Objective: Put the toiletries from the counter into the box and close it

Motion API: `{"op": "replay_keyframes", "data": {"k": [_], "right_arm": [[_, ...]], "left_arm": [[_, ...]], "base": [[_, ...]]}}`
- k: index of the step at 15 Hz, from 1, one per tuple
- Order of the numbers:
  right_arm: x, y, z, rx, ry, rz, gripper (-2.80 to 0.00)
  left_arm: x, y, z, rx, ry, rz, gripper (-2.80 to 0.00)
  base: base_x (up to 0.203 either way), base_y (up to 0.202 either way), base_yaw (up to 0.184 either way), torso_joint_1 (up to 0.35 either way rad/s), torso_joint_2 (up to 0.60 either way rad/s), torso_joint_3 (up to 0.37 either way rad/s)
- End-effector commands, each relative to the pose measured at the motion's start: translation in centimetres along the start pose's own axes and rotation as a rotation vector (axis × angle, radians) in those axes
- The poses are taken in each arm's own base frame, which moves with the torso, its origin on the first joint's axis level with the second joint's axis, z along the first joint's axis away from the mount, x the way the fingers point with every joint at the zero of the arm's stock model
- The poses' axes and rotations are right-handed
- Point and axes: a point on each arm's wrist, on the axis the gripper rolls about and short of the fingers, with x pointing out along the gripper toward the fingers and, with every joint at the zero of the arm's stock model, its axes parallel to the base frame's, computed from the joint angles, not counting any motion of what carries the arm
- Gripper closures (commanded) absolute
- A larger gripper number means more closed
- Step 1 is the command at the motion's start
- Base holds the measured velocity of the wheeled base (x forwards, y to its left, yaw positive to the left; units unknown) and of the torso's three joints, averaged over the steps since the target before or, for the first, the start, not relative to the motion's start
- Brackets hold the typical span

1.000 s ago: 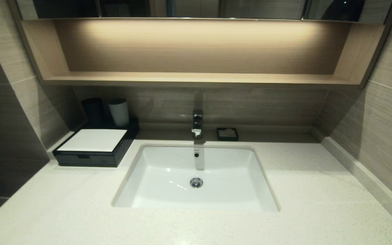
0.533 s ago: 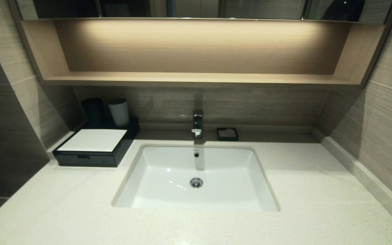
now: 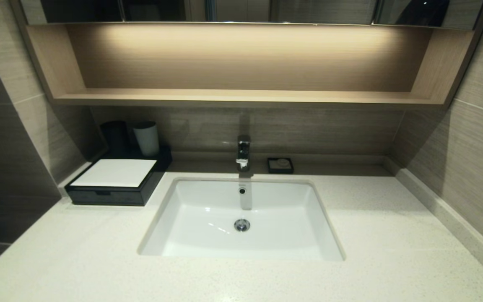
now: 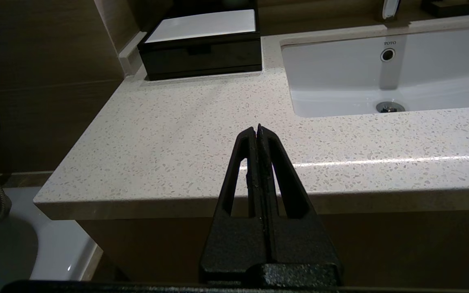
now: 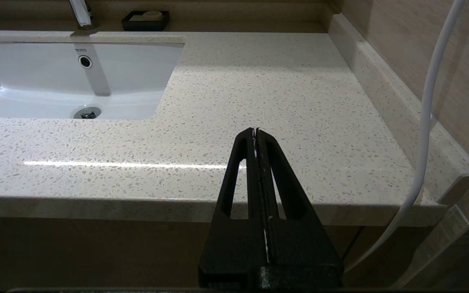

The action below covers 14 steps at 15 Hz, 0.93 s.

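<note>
The box (image 3: 118, 182) stands on the counter (image 3: 78, 260) at about ten o'clock from the sink (image 3: 241, 218), its drawer front pushed in flush and its white top flat. Behind it, at twelve o'clock, are a black cup (image 3: 115, 135) and a white cup (image 3: 146, 137). The left gripper (image 4: 257, 129) hangs at the front edge of the counter, at six o'clock from the box, fingers pressed together and holding nothing. The right gripper (image 5: 255, 132) waits at the front edge too, at five o'clock from the sink, also pressed together and without load.
</note>
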Motion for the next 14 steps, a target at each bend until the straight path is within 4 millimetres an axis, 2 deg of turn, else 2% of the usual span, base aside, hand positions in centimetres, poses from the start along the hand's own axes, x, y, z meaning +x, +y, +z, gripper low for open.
{"op": "replay_keyframes", "data": {"k": [1,14], "right_arm": [[0.0,0.0,-0.01,0.0,0.0,0.0,0.0],[0.01,0.0,-0.04,0.0,0.001,0.0,0.0]], "left_arm": [[-0.05,0.0,-0.04,0.001,-0.007,0.001,0.0],[0.12,-0.13,-0.64,-0.06,0.009,-0.019,0.0]], "base": [[0.0,0.0,0.0,0.0,0.0,0.0],[0.0,0.0,0.0,0.0,0.0,0.0]]}}
